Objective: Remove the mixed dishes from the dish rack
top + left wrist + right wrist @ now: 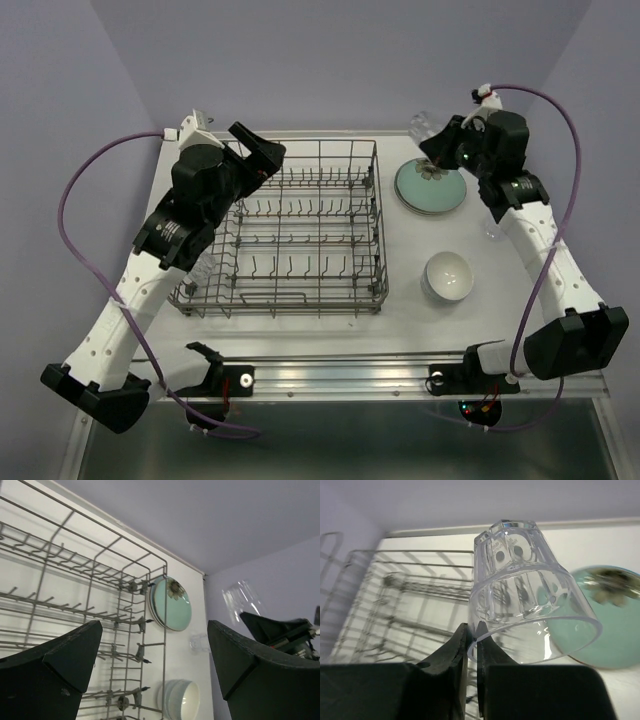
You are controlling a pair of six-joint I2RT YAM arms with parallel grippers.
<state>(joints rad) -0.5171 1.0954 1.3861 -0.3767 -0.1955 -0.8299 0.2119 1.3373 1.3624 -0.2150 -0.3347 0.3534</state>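
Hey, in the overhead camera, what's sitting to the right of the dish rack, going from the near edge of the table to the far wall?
White bowl → loose glass → green plates → held glass, pinched in the right gripper, farthest back.

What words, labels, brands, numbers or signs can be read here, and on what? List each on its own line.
None can be read in any view.
plates: only a dark flower mark, no lettering.
glass, pinched in the right gripper: plain facets, no marking.
dish rack: bare wire, no tag seen.
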